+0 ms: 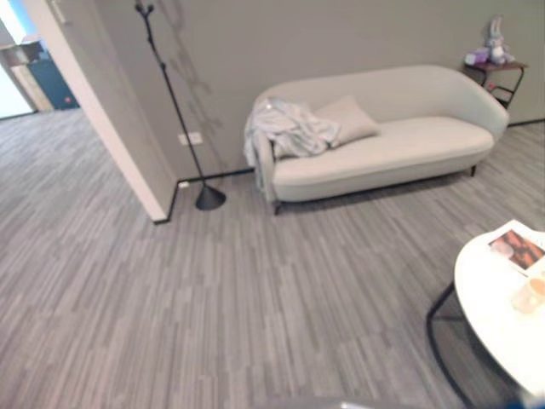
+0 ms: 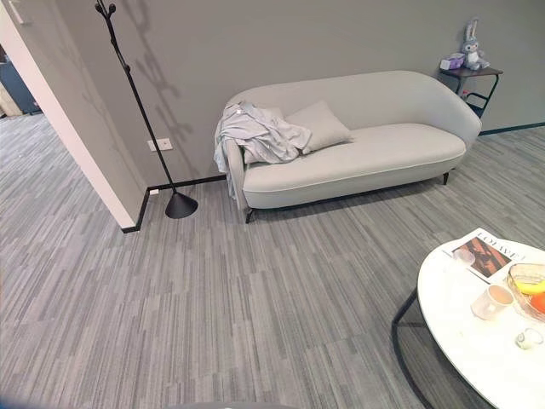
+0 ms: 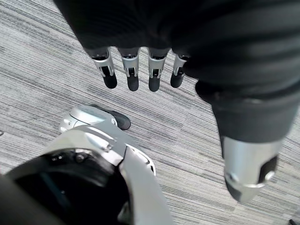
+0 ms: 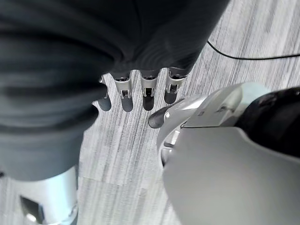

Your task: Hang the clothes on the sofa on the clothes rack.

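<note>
A grey striped carpet floor (image 2: 255, 290) is seen across the room, with a wide open stretch between the viewpoint and the far wall. At the left, a white wall corner (image 2: 77, 145) juts out, and a black clothes rack (image 2: 140, 111) stands just beside it on a cone base. Further right, a pale sofa (image 2: 358, 153) is set against the grey wall; the grey clothes (image 2: 255, 132) are draped over its left arm, beside a cushion (image 2: 319, 125). A small side table (image 2: 473, 81) is placed past the sofa's right end. At the lower right, a white round tabletop (image 2: 460, 315) with a cup (image 2: 492, 301) is seen. The left hand (image 3: 140, 70) and right hand (image 4: 140, 89) hang above the floor, fingers straight and holding nothing.
</note>
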You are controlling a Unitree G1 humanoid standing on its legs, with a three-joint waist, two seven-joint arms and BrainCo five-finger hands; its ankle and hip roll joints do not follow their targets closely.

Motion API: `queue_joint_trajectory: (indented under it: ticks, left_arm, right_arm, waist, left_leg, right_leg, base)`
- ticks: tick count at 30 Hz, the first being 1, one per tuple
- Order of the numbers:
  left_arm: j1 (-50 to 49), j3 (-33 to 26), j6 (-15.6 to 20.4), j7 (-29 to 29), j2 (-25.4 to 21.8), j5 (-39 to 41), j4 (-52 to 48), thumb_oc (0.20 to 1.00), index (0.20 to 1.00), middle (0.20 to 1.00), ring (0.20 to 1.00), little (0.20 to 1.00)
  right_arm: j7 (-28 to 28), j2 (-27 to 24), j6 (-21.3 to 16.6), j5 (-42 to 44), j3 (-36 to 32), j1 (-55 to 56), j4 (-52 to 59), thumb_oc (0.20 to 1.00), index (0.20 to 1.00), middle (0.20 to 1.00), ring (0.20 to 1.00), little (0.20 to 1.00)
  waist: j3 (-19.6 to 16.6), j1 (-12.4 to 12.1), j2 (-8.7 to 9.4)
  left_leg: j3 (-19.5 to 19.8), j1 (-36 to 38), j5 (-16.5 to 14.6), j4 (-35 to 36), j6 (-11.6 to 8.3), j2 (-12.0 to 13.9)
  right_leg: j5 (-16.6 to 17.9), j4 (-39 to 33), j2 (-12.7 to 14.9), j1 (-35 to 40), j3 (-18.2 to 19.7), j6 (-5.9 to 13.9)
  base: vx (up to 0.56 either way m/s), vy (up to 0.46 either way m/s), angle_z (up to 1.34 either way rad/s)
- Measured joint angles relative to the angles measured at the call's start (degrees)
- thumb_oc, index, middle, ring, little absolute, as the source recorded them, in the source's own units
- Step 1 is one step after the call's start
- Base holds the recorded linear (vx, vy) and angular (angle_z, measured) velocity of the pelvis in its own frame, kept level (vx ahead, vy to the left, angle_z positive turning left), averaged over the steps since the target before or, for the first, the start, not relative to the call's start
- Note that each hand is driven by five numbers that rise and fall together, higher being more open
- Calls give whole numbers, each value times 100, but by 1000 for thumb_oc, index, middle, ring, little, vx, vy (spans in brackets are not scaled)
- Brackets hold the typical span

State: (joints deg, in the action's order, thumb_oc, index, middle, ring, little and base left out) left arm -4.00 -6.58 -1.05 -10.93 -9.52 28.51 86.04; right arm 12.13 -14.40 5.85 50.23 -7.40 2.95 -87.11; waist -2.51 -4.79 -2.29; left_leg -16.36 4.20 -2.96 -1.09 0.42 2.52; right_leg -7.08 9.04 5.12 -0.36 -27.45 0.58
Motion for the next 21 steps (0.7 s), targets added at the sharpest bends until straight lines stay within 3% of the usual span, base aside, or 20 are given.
queue_joint_trajectory:
  ticks: [21]
  left_arm:
    - [-3, 214, 0, -50, -2, -269, 7, 1000, 1000, 1000, 1000, 1000]
  right_arm:
    - [111, -1, -13, -700, 251, 9, 67, 1000, 1000, 1000, 1000, 1000]
  waist:
    - [17, -1, -40]
  left_leg:
    - [25, -20, -2, 14, -2, 1]
  right_leg:
    - [-1, -9, 0, 28, -36, -1]
  base:
    - [6, -9, 0]
